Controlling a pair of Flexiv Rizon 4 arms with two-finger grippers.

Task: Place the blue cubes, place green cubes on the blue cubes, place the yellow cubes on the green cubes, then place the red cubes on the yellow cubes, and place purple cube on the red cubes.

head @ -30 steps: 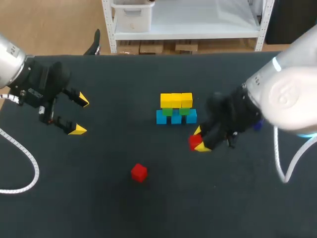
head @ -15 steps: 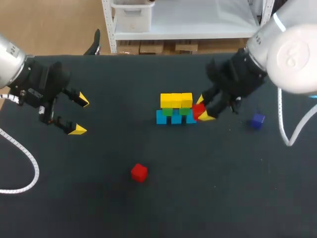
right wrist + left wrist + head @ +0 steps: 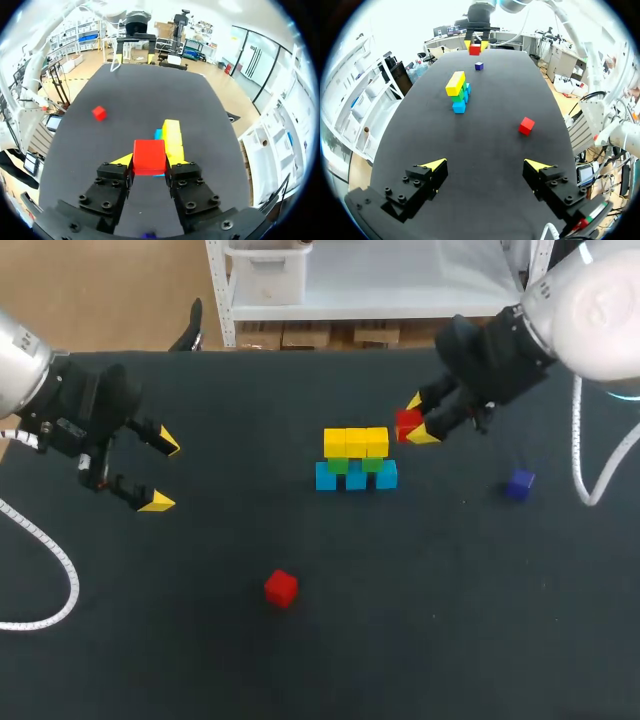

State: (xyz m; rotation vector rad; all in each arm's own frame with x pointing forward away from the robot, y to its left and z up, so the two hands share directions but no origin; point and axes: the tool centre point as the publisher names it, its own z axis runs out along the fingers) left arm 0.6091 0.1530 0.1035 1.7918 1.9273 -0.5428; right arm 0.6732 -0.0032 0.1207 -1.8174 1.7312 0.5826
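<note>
A stack stands mid-table: blue cubes (image 3: 356, 478) at the base, green cubes (image 3: 355, 465) on them, yellow cubes (image 3: 355, 442) on top. My right gripper (image 3: 414, 421) is shut on a red cube (image 3: 407, 425), held in the air just right of and behind the yellow row; the right wrist view shows the red cube (image 3: 149, 156) clamped between its fingers, above the stack (image 3: 171, 136). A second red cube (image 3: 281, 588) lies on the table in front. A purple cube (image 3: 518, 484) rests at the right. My left gripper (image 3: 157, 472) hangs open at the far left, holding nothing.
The black table (image 3: 200, 640) runs wide around the stack. A white cable (image 3: 50, 560) of my left arm loops over the table's left front part.
My right gripper has lifted the red cube from the table right of the stack and carried it up and back, higher than the yellow row. The left arm has not moved.
</note>
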